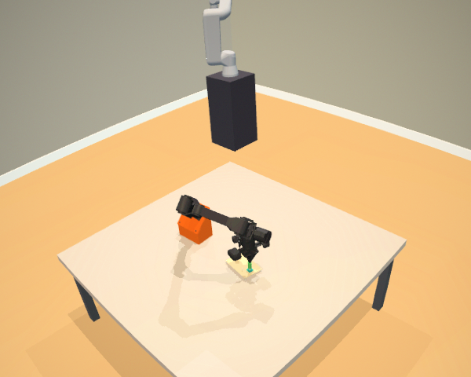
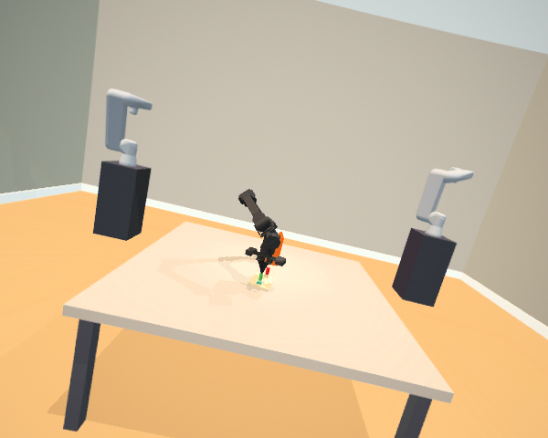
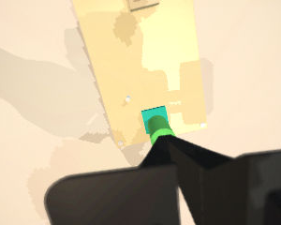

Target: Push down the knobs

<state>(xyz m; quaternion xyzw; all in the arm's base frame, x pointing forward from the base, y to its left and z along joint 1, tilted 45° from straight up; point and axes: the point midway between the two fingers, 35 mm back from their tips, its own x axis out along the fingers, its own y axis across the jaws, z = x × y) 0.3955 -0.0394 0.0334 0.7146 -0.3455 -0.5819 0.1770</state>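
A pale yellow circuit board (image 1: 238, 265) (image 2: 268, 286) (image 3: 112, 80) stands on the table. The green knob (image 1: 250, 265) (image 2: 260, 276) (image 3: 158, 128) stands upright over the teal potentiometer (image 1: 250, 270) (image 2: 258, 283) (image 3: 151, 112) near one end. The red knob (image 2: 268, 271) stands toward the other end; in the wrist view only part of its potentiometer base (image 3: 143, 4) shows at the top edge. My gripper (image 1: 250, 261) (image 2: 263, 272) (image 3: 164, 141) is shut, with its tips at the top of the green knob and nothing between them. Whether the green knob sits against its potentiometer cannot be told.
The orange arm base (image 1: 195, 228) (image 2: 279, 249) stands on the table (image 1: 308, 243) (image 2: 321, 320) behind the board. Dark pedestals (image 1: 231, 113) (image 2: 121, 200) with grey arms stand beyond the table. Small pale pins (image 3: 127, 98) (image 3: 202, 125) show on the board.
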